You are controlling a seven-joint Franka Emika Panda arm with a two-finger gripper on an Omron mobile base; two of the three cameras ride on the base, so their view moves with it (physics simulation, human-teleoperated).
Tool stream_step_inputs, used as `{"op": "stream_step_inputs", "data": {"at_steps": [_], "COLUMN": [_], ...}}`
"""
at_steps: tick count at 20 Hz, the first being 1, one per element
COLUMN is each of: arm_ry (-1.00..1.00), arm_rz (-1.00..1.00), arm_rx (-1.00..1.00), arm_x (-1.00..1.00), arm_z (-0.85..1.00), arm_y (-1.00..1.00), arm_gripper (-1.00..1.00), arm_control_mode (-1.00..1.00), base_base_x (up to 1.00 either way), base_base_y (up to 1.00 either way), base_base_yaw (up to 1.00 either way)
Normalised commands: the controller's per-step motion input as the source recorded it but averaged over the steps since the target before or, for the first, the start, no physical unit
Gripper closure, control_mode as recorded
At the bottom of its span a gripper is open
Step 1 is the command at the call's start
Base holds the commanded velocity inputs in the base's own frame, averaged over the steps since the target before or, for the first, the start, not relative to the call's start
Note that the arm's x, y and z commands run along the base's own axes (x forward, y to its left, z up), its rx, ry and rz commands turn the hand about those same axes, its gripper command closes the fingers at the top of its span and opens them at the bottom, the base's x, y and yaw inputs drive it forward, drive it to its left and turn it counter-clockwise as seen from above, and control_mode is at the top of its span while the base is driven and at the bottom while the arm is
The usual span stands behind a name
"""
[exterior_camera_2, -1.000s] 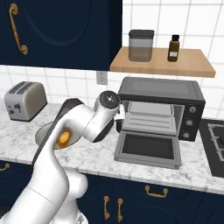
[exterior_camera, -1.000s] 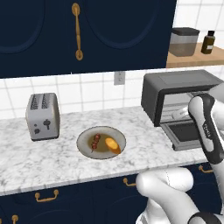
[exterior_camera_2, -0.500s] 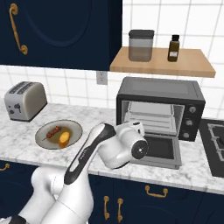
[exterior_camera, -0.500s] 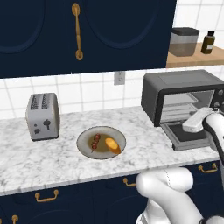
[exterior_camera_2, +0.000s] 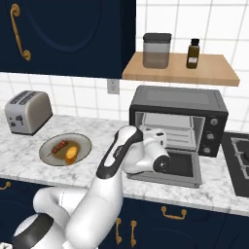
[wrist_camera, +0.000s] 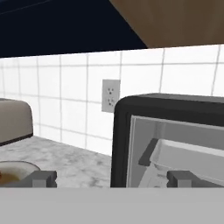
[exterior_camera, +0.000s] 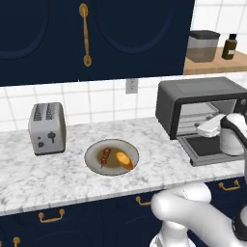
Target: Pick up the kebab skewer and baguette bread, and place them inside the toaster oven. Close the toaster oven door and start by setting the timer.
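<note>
The tool (wrist_camera: 111, 178) hangs in front of the toaster oven (exterior_camera_2: 180, 114), its two tips spread wide apart with nothing between them. The toaster oven door (exterior_camera_2: 182, 170) lies folded down flat over the marble tabletop (exterior_camera: 58, 169). The kebab skewer (exterior_camera: 104, 156) and the baguette bread (exterior_camera: 123, 159) lie side by side on a round plate (exterior_camera: 96, 164), between the oven and a silver toaster (exterior_camera: 47, 128).
</note>
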Motion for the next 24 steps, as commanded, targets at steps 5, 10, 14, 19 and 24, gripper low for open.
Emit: {"op": "stream_step_inputs", "data": {"at_steps": [5, 10, 14, 19, 24], "arm_ry": [0.00, 0.00, -0.04, -0.02, 0.00], "arm_rz": [0.00, 0.00, 0.00, 0.00, 0.00], "arm_rx": [0.09, 0.08, 0.04, 0.00, 0.00], "arm_x": [0.39, 0.42, 0.57, 0.31, 0.32], "arm_z": [0.01, -0.01, 0.00, -0.10, -0.07], "arm_y": [-0.26, -0.10, -0.03, -0.13, -0.16], "arm_gripper": [-1.00, -1.00, -1.00, -1.00, -1.00], "arm_control_mode": [-1.00, -1.00, -1.00, -1.00, -1.00], "base_base_x": [0.00, 0.00, 0.00, 0.00, 0.00], "base_base_y": [0.00, 0.00, 0.00, 0.00, 0.00], "base_base_yaw": [0.00, 0.00, 0.00, 0.00, 0.00]}}
